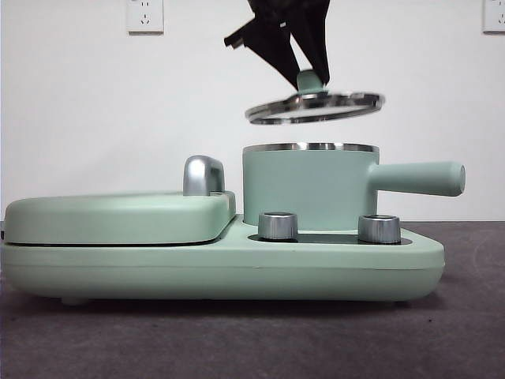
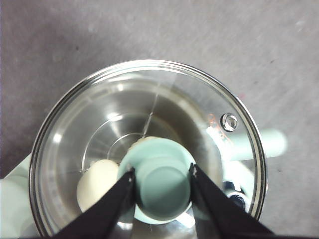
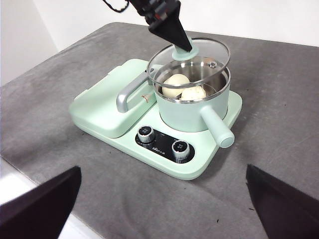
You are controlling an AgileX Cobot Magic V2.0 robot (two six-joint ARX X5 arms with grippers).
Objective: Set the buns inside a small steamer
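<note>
Two steel dials (image 1: 278,225) face you on the green cooker base (image 1: 237,268).
Your left tool (image 2: 162,174) grips the lid (image 1: 314,106) by its knob, tilted above the small steamer (image 1: 308,185); both buns (image 3: 183,87) apparently lie inside. Your right tool (image 3: 159,199), at 6 o'clock, waits wide open over the surface (image 3: 279,119).

Lid (image 1: 314,107) hangs tilted over the steamer (image 1: 306,188) mouth, blocking entry from above. Table (image 3: 279,104) around the appliance lies open

Bare test room or lab, plain white wall (image 1: 95,103), wall sockets (image 1: 145,16), grey felt-covered table (image 3: 279,109)
</note>
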